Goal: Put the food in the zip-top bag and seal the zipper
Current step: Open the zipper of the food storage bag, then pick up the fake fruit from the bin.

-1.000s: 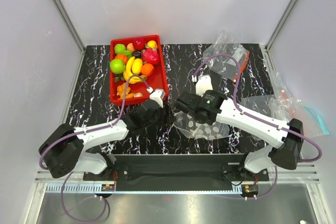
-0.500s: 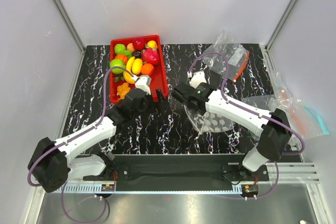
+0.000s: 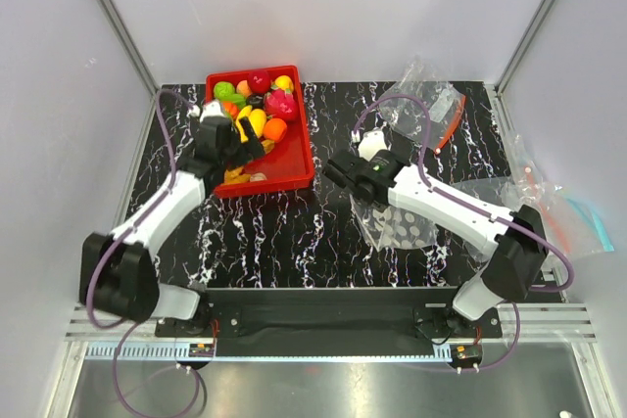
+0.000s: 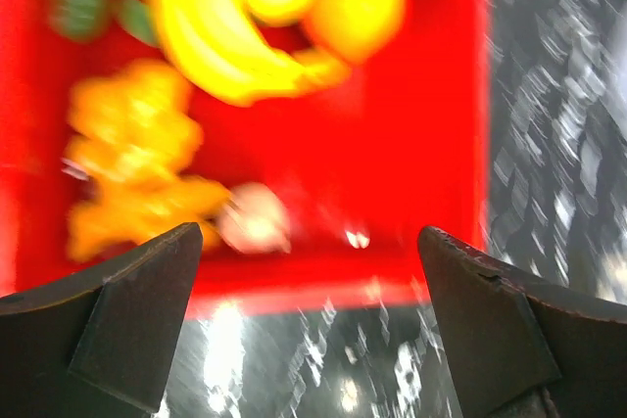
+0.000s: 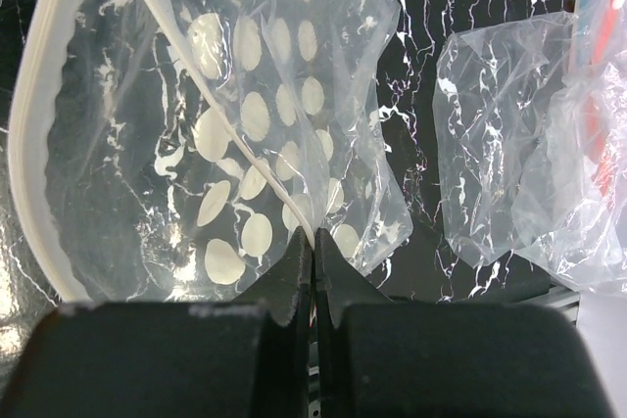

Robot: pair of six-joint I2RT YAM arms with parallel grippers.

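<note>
Zip-top bag (image 3: 397, 225) sits ctr-right on the table (image 3: 294, 237), mouth edge pinched by our right gripper (image 5: 313, 256). Left gripper (image 4: 309, 242) has swung over to the red tray (image 3: 296, 152), jaws now spread above the food (image 4: 211, 41); we expect a pick next.

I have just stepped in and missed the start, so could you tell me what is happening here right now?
The left gripper hangs open over the red tray, close to the banana bunch, holding nothing. The right gripper is shut on one lip of the dotted zip-top bag, whose mouth gapes open. No fruit is in the bag yet, and its zipper is unsealed.
</note>
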